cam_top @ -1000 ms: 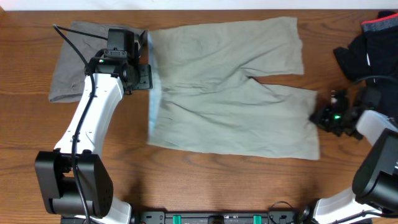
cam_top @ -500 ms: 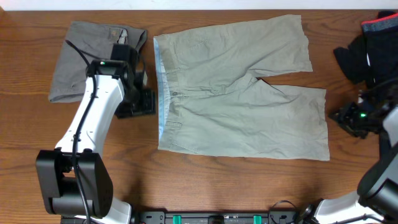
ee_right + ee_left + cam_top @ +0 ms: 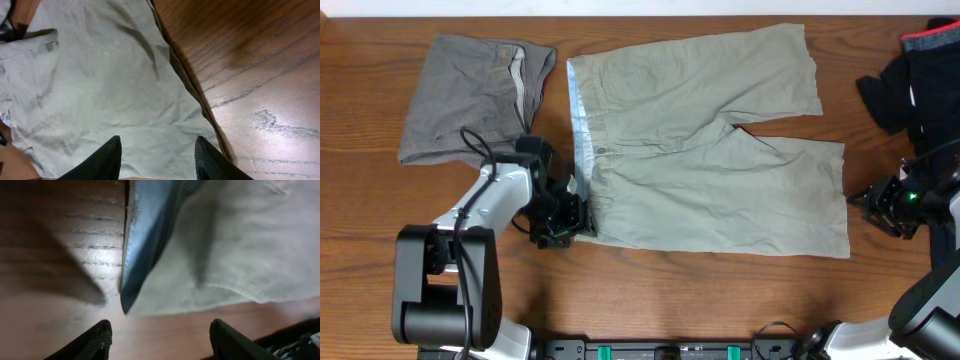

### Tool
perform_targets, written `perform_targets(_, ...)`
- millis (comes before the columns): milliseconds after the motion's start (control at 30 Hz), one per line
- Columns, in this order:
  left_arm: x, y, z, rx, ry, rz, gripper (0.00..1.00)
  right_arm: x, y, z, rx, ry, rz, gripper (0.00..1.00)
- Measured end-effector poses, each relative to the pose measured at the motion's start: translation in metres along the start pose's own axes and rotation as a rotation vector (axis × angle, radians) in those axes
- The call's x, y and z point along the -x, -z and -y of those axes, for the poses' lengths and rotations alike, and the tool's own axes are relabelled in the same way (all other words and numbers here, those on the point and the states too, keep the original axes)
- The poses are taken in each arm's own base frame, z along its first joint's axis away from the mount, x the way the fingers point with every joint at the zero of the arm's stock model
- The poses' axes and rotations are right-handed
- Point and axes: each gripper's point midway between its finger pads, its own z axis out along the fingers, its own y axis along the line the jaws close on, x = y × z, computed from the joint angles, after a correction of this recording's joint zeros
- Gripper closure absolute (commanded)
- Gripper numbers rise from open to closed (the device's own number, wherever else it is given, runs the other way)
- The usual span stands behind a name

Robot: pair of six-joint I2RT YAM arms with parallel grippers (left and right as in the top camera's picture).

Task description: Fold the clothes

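The pale khaki-green trousers lie spread flat in the middle of the table, light-blue waistband lining at their left edge. Folded grey shorts rest at the back left. My left gripper stands open beside the near corner of the waistband; in the left wrist view that blue-lined corner lies just ahead of the empty gripper. My right gripper is open just off the near leg's hem; in the right wrist view it hovers over khaki cloth without gripping it.
A heap of dark garments with a red-trimmed edge lies at the back right, close behind the right arm. Bare wood table runs along the front, and the left arm's base stands at the front left.
The right gripper opened, let go of the leg hem and drew back to the right. The trousers now lie flatter. The left arm slid along the waistband to its near corner.
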Motion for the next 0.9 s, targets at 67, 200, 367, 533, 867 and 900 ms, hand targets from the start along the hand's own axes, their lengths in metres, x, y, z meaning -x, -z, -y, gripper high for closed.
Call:
perform_targets(67,0.001,-0.003,-0.001,0.0,0.028,0.009,0.36,-0.003,0.0,0.0,0.0,-0.003,-0.013,0.54)
perform_targets(200,0.009,-0.004,-0.007,0.028,0.098,0.039,0.51,-0.009,0.0,0.0,0.0,-0.01,-0.037,0.54)
perform_targets(367,0.011,-0.008,-0.014,0.055,0.181,0.035,0.58,-0.017,0.0,0.0,0.0,-0.021,-0.065,0.55)
perform_targets(533,0.012,-0.009,-0.019,0.033,0.264,0.017,0.67,-0.024,0.001,0.0,0.0,-0.034,-0.095,0.55)
perform_targets(867,0.021,-0.005,-0.018,-0.109,0.36,0.0,0.8,-0.029,0.002,0.0,-0.001,-0.044,-0.115,0.55)
perform_targets(900,0.022,-0.005,-0.017,-0.127,0.365,-0.002,0.79,-0.029,0.002,0.0,-0.001,-0.043,-0.114,0.55)
